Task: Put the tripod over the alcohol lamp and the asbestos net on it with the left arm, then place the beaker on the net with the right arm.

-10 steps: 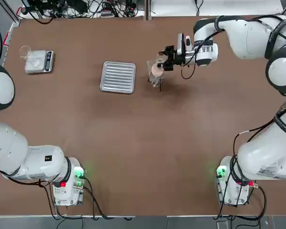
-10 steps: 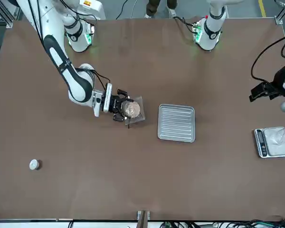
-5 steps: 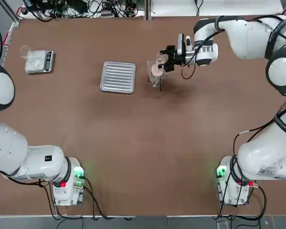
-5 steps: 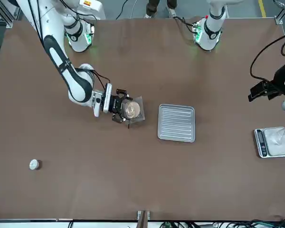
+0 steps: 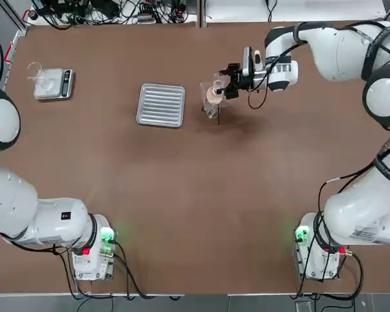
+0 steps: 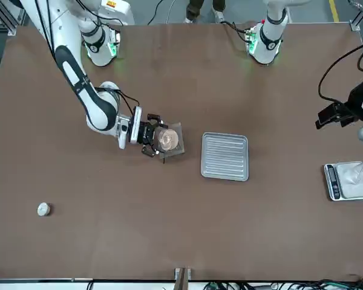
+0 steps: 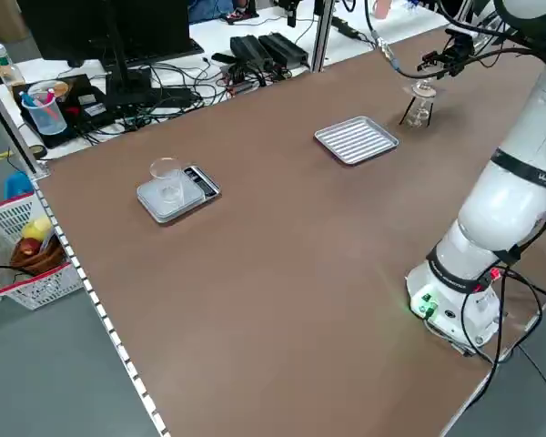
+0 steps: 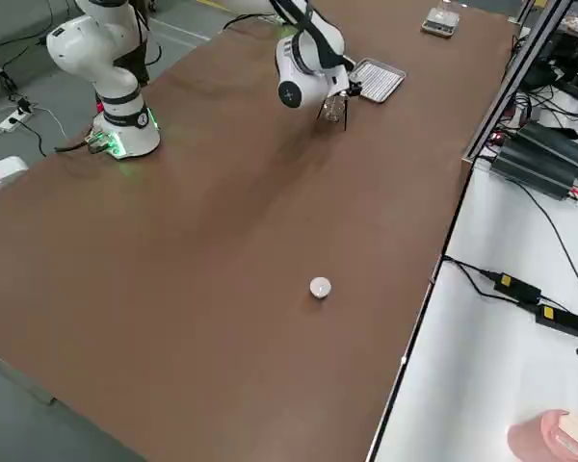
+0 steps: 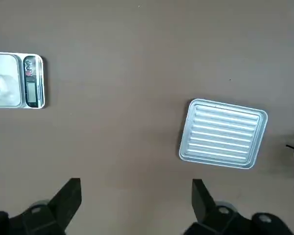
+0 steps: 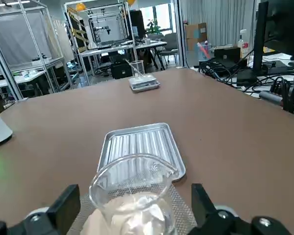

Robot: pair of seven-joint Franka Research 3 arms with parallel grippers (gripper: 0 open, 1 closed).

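The beaker [image 5: 217, 83] [image 10: 132, 186] is a small clear glass cup standing upright on the asbestos net [image 5: 209, 95] [image 6: 173, 142]. The net lies on the black wire tripod [image 6: 164, 157]. A glassy shape under the net looks like the alcohol lamp [image 5: 212, 112]. My right gripper [image 5: 229, 81] [image 6: 151, 134] is level with the beaker and open. Its fingers [image 10: 63, 205] stand wide on either side of the glass, apart from it. My left gripper [image 6: 330, 115] [image 9: 134, 190] hangs open and empty high above the table, at the robot's far left.
A ribbed metal tray [image 5: 161, 104] [image 9: 223, 133] lies just to the robot's left of the tripod. A small scale [image 5: 52, 84] with a glass cup on it sits at the far left. A small white capped cylinder [image 6: 43, 209] stands far to the robot's right.
The right gripper's fingers have spread off the beaker and drawn back slightly. The beaker stays on the net. The left arm has barely moved.
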